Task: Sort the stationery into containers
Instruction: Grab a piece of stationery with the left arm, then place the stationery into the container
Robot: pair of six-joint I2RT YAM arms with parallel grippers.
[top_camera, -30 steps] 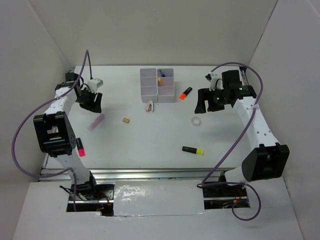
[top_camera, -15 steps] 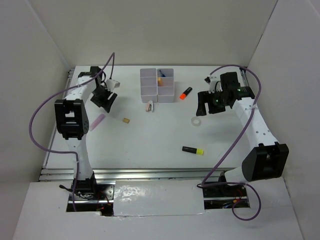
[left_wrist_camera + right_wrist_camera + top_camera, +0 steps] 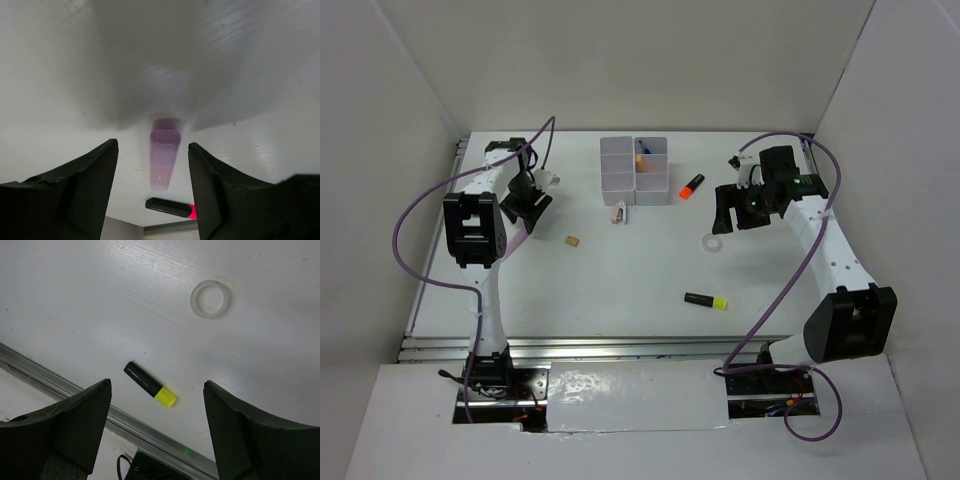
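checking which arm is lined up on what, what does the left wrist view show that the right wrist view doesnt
Only the left wrist view: a pale pink marker lying on the table, framed between the open fingers of the left gripper, and a black-and-pink marker near the bottom edge.
Only the right wrist view: the clear tape ring, the yellow-and-black highlighter and a metal rail, with the right gripper open and holding nothing.
Both: white table surface and an open gripper.

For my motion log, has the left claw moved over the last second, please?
Yes, the left claw moved downward, closer to the table.
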